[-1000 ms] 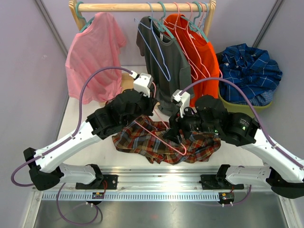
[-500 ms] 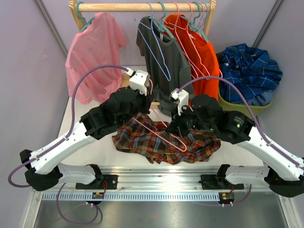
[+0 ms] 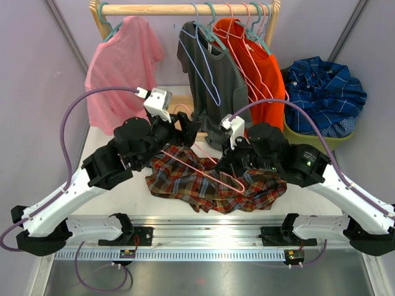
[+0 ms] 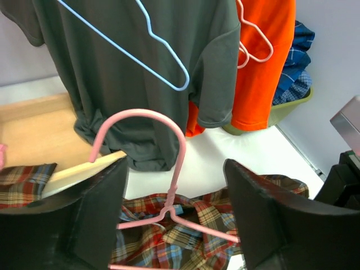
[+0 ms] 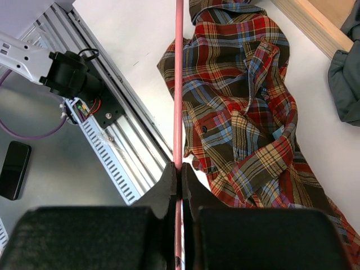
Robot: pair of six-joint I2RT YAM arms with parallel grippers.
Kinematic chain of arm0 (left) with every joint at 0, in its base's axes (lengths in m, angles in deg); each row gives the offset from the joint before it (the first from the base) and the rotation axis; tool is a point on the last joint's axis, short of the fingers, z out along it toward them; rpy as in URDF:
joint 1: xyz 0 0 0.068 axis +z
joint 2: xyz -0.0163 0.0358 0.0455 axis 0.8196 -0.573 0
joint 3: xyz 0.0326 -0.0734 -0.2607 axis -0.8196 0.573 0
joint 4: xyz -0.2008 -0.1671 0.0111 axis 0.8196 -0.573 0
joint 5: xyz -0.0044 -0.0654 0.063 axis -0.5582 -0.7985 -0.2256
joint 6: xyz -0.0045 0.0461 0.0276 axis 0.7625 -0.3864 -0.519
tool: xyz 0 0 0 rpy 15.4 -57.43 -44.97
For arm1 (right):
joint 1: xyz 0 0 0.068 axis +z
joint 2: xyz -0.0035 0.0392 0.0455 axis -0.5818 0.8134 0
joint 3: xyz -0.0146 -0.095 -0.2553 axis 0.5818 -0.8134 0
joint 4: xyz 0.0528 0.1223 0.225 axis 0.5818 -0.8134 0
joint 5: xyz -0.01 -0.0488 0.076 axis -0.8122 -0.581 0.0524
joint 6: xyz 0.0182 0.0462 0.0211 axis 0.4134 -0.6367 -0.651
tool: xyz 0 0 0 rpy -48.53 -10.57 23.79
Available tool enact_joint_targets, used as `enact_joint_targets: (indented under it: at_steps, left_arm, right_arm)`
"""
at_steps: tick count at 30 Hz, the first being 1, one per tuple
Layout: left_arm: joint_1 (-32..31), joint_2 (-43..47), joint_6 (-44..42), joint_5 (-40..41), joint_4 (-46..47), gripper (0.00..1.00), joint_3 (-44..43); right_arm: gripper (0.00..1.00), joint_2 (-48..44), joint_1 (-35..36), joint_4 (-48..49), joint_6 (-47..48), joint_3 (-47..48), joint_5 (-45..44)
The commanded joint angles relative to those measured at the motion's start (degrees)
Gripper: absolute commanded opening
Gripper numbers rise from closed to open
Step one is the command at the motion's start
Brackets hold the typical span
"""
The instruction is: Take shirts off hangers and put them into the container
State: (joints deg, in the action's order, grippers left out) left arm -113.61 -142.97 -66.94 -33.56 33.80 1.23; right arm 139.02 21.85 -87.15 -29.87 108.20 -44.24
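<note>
Counter (image 3: 137,198): is carrying the red-brown-green plaid shirt (image 3: 203,188), which is lying crumpled near the front edge between the two arms
Wooden rail (image 3: 179,8): is holding the pink shirt (image 3: 120,80), the dark grey shirt (image 3: 213,92) and the orange shirt (image 3: 262,68), all hanging on hangers at the back
Container (image 3: 321,140): is sitting at the far right, well apart from the plaid heap, with a dark blue plaid shirt (image 3: 324,92) bulging over its rim
Left jaws: are standing open and gripping nothing; the hanger's hook is rising between the fingers (image 4: 101,219), touching neither
Right jaws: are pinching shut on a thin bar of the pink hanger (image 5: 179,84), high above the plaid cloth
Pink hanger: is held slantwise in the air above the plaid shirt, hook toward the rail
Step in hand: seemingly passing the bare hanger from the left jaws to the right
Doing it well: probably drawing the left jaws away clear of the hook, while the right jaws are holding the hanger so it is not dragging along
</note>
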Motion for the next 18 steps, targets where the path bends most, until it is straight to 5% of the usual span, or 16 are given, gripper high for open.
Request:
enact_joint_targets:
  at_steps: [1,2,3,18]
  left_arm:
    - [-0.23,2.05,0.02,2.73,2.45,0.79,0.13]
    - [-0.23,3.19,-0.25,3.25,2.27,0.95,0.04]
    - [-0.23,4.24,-0.60,4.39,2.00,0.99,0.04]
    - [-0.32,21.48,3.70,11.96,-3.35,0.99,11.11]
  right_arm:
    - [0.00,-0.13,0.49,3.09,1.46,2.62,-2.00]
    - [0.00,-0.13,0.40,3.09,1.46,2.71,-2.44]
    - [0.00,-0.22,0.49,3.18,1.55,3.06,-3.05]
    - [0.00,16.55,0.40,15.56,6.73,19.66,-36.26]
